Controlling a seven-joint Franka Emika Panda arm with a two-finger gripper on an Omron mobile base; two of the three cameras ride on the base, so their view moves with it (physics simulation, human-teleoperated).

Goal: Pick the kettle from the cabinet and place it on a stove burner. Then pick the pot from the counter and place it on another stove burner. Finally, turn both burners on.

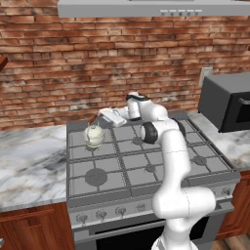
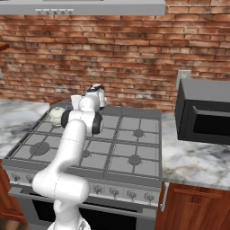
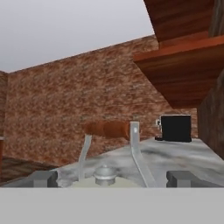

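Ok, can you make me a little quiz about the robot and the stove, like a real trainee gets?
1. True or false: the kettle sits on a back-left burner of the stove.
2. The gripper is: A) open, B) shut on the kettle, C) shut on a knob.
3. Fill in: the black box on the counter to the right of the stove is a ____.

Key: 1 true; 2 A; 3 microwave.

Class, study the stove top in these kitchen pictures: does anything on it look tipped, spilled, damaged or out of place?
Nothing stands out. The kettle stands upright on the rear-left stove burner of the cooktop, its handle arched above the lid. The gripper is open beside it, holding nothing. No spill or damage shows.
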